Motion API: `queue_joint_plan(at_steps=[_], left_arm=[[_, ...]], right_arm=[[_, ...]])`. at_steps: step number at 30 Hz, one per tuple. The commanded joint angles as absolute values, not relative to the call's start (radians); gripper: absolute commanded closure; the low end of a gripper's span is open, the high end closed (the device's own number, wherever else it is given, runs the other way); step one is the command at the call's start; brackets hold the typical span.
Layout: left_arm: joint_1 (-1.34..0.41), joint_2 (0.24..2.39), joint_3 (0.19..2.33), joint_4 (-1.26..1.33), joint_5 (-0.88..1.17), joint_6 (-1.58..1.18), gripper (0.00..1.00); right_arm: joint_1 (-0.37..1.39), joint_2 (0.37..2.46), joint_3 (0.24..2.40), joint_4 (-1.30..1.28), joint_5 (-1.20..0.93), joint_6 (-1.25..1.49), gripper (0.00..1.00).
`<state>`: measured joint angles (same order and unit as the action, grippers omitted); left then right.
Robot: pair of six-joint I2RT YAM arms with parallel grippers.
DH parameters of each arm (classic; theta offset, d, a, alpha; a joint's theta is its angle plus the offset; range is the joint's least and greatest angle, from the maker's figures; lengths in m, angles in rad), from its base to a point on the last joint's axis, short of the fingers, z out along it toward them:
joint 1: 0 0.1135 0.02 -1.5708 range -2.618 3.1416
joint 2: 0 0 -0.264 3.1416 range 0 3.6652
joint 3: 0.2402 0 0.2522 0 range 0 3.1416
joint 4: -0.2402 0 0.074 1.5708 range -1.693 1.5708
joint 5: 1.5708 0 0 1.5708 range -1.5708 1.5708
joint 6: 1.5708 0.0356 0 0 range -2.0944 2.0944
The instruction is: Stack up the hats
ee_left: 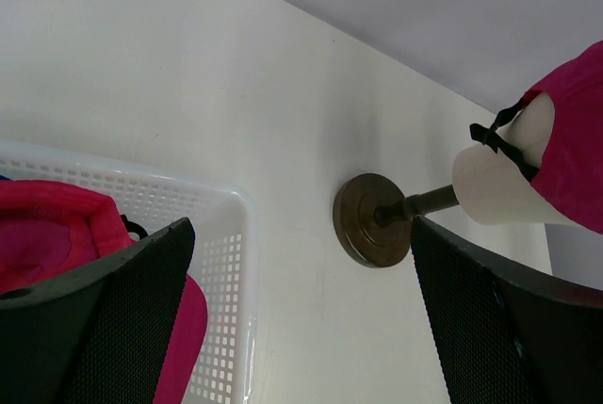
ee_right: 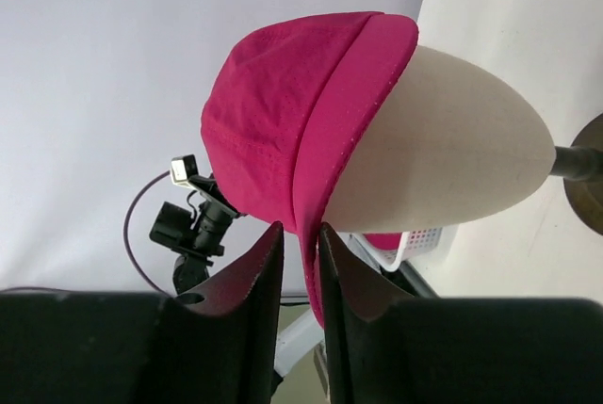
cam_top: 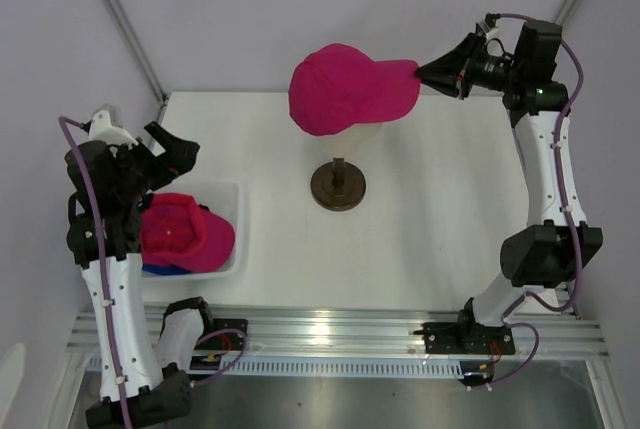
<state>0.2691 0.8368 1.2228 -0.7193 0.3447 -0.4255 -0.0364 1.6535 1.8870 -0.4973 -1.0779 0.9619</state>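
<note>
- Brim tip of the worn cap [cam_top: 340,89] lay in the slit between the right gripper's [ee_right: 300,231] fingers. The jaws stood narrow, and whether they pinched the brim or only flanked it could not be told.
- The blue cap [cam_top: 160,270] showed only as a sliver under the pink cap [cam_top: 180,234] in the basket [cam_top: 228,194]. The left arm covered part of both.
- The left wrist view cut the worn cap off at its right edge, leaving its back rim and a black strap [ee_left: 495,136].
- From above, the cap hid most of the head [ee_right: 443,140]; only its lower part showed.
- The left gripper [ee_left: 301,234] hung near the basket's far rim, jaws wide, with nothing between them.
- The table [cam_top: 450,209] was white, smooth and faintly glossy. Pale lilac-grey walls [cam_top: 250,9] closed it in, and a metal rail [cam_top: 330,329] ran along the near edge.
- The caps were soft fabric. The worn one was finely perforated, with a curved brim.
- The head was cream, smooth and egg-shaped, on a thin dark rod rising from a round brown base [cam_top: 338,187].
- The basket was white plastic mesh with rounded corners.
- The left gripper's finger pads [ee_left: 122,319] were black with a dotted texture.
</note>
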Motion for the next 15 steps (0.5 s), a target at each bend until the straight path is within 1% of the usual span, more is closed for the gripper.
queue_joint_plan(at_steps=[1,3,5,7,8,9,10,11,13,14,15], left_arm=[[0.264,0.822,1.25,-0.718,0.357,-0.414,0.01],[0.262,0.816,1.252,-0.722,0.356,-0.413,0.01],[0.262,0.81,1.259,-0.733,0.351,-0.41,0.01],[0.262,0.805,1.267,-0.744,0.347,-0.407,0.01],[0.262,0.804,1.275,-0.75,0.344,-0.4,0.01],[0.262,0.804,1.284,-0.759,0.342,-0.399,0.0],[0.262,0.801,1.285,-0.762,0.342,-0.396,0.01],[0.262,0.801,1.285,-0.764,0.342,-0.397,0.0],[0.262,0.798,1.284,-0.765,0.345,-0.399,0.01],[0.262,0.796,1.282,-0.765,0.347,-0.399,0.0],[0.262,0.796,1.281,-0.765,0.356,-0.402,0.0]], right_arm=[[-0.031,1.678,1.94,-0.506,-1.1,0.904,0.74],[-0.029,1.68,1.934,-0.524,-1.089,0.875,0.74],[-0.026,1.678,1.933,-0.549,-1.089,0.842,0.65],[-0.028,1.654,1.925,-0.612,-1.065,0.769,0.51],[-0.029,1.64,1.919,-0.633,-1.052,0.747,0.39],[-0.029,1.62,1.908,-0.658,-1.028,0.732,0.32],[-0.032,1.571,1.864,-0.655,-1.017,0.724,0.19],[-0.034,1.54,1.83,-0.64,-1.006,0.733,0.11],[-0.034,1.44,1.752,-0.563,-0.977,0.768,0.01],[-0.031,1.407,1.665,-0.53,-0.963,0.825,0.01],[-0.026,1.378,1.622,-0.456,-0.939,0.854,0.01]])
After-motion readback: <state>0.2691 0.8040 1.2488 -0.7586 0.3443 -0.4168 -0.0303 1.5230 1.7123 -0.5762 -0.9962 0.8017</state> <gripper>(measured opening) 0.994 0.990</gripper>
